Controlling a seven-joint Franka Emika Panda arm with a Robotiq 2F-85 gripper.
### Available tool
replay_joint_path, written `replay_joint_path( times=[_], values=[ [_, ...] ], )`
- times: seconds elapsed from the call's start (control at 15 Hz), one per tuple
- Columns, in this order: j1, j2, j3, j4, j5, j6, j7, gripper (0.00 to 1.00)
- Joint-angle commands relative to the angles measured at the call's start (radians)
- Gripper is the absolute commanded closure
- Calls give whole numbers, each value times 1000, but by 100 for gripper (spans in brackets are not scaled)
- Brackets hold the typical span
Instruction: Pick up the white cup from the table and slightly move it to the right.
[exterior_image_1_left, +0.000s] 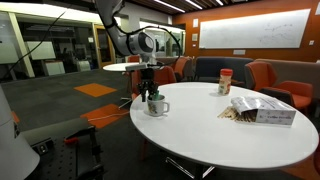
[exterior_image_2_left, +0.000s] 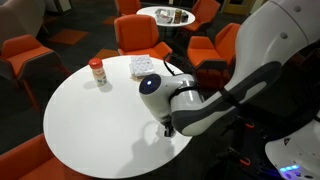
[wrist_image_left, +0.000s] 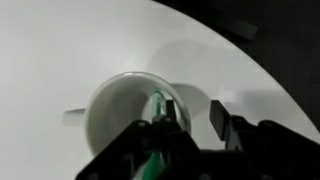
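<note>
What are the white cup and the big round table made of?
The white cup looks like glazed ceramic: it has a smooth white wall, a thick rim and a soft shine, though hard plastic is possible. The table looks topped with white laminate, since its surface is flat and even with dull reflections.

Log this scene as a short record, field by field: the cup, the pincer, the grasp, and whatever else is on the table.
cup: white cup, upright on the table, near its edge
pincer: pincer open, lowered over the cup's rim
grasp: one finger inside the cup, the outer finger outside the wall with a gap showing; not closed yet
other items: red-and-white canister and white printed package with wooden sticks, both apart from the cup
background: smaller round table farther off
</note>
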Motion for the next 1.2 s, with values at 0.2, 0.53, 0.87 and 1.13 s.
replay_joint_path(
  times=[0.2, 0.53, 0.87, 1.13],
  values=[
    [-1, -1, -11, 1, -31, 21, -20, 100],
    [-1, -13, -20, -7, -39, 32, -3, 100],
    [-31, -29, -40, 4, -23, 78, -14, 100],
    [-68, -22, -61, 80, 96, 33, 84, 100]
  ],
)
